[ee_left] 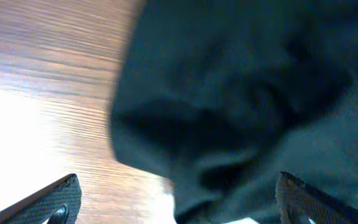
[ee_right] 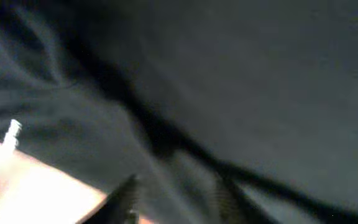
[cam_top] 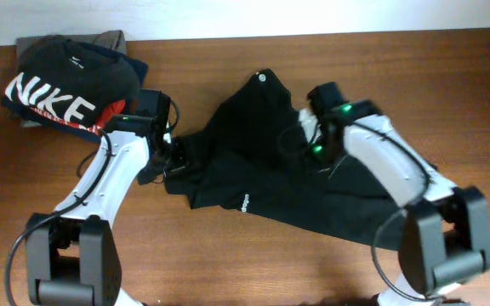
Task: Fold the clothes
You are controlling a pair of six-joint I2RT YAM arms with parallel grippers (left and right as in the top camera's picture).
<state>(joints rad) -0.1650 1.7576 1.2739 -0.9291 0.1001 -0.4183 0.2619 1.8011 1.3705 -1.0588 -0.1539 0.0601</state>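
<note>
Left gripper (cam_top: 165,159), jaws wide apart, sits at the 9 o'clock edge of the clothes (cam_top: 236,157), a black top lying mid-table (cam_top: 253,268) with its long axis running toward 4 o'clock. Right gripper (cam_top: 307,136), jaws partly apart, hovers over its middle, nearer the bulk. Only overhead shows the outline; wrist views show blurred cloth between jaws.

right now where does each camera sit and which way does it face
overhead: fixed above the table, facing straight down on the black top and both arms.
left wrist: on the left arm, facing down past the left gripper, open, at the top's edge and wood.
right wrist: on the right arm, close over the top, right gripper blurred at the bottom.
shared: all three see the black top.
</note>
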